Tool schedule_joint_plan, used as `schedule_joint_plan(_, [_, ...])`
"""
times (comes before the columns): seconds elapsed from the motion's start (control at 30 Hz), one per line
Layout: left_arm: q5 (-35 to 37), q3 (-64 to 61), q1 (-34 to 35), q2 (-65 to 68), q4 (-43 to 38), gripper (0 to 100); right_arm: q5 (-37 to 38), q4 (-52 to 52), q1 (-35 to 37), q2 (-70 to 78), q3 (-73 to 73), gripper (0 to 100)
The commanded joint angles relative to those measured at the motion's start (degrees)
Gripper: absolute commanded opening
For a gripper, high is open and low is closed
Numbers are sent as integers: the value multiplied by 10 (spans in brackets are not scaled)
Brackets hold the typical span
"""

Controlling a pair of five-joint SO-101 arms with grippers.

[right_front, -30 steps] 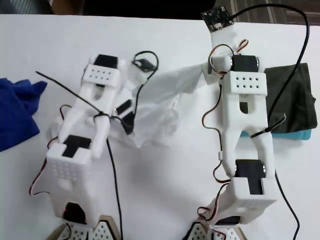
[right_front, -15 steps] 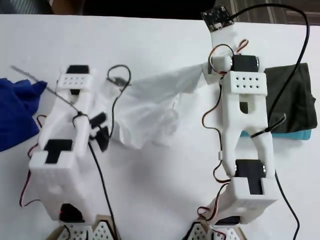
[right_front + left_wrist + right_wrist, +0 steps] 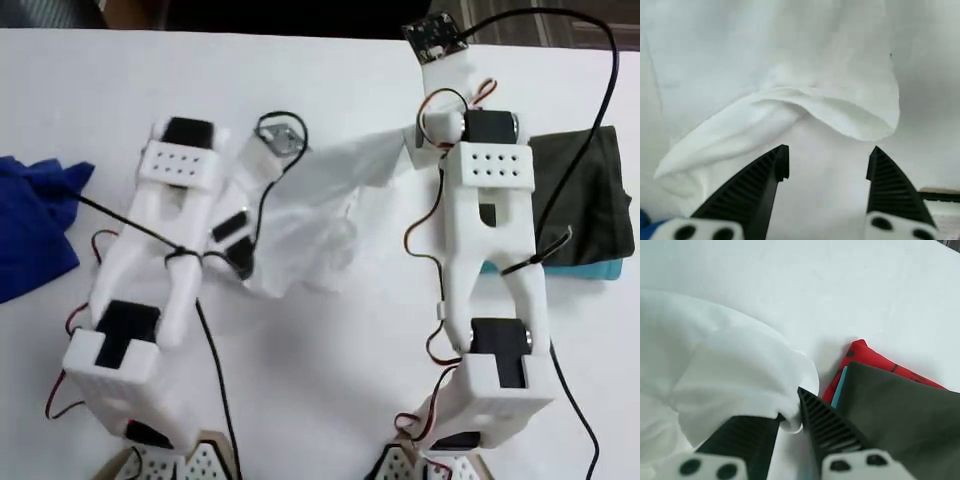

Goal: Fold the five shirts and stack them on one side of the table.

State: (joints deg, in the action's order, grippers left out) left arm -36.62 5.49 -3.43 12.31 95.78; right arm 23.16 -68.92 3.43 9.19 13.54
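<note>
A white shirt [image 3: 320, 205] lies crumpled mid-table between the two arms. My right gripper [image 3: 790, 416] is shut on one edge of the white shirt [image 3: 725, 370]; in the high view it [image 3: 414, 137] sits at the shirt's right corner. My left gripper [image 3: 829, 162] is open, just above a raised fold of the shirt [image 3: 830, 112], with nothing between its fingers. From above, the left gripper [image 3: 240, 245] hangs over the shirt's left edge. A folded stack, dark green [image 3: 590, 195] over teal [image 3: 560, 270] and red [image 3: 865, 360], lies at the right.
A crumpled blue shirt [image 3: 35, 220] lies at the table's left edge. Black cables [image 3: 590, 120] loop over the folded stack and around both arms. The bare white table [image 3: 330, 380] stretches in front of the shirt and behind it.
My left arm swung left, dragging the shirt's left edge outward, then came back right over the shirt. The right arm kept still, holding its corner.
</note>
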Motion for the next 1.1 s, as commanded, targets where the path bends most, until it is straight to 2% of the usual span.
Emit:
schedule_joint_plan(0.0, [55, 19, -33, -3, -11, 271, 3, 7, -8, -2, 31, 20])
schedule_joint_plan(0.13, [58, 20, -84, -2, 11, 271, 3, 7, -8, -2, 31, 20])
schedule_joint_plan(0.27, [56, 15, -105, 4, 11, 271, 3, 7, -8, -2, 31, 20])
schedule_joint_plan(0.47, [42, 7, -102, 4, 11, 271, 3, 7, -8, -2, 31, 20])
schedule_joint_plan(0.73, [31, -103, -87, 1, -38, 271, 3, 7, -8, -2, 31, 20])
schedule_joint_plan(1.07, [16, -109, -71, 3, -69, 271, 3, 7, -6, -2, 30, 20])
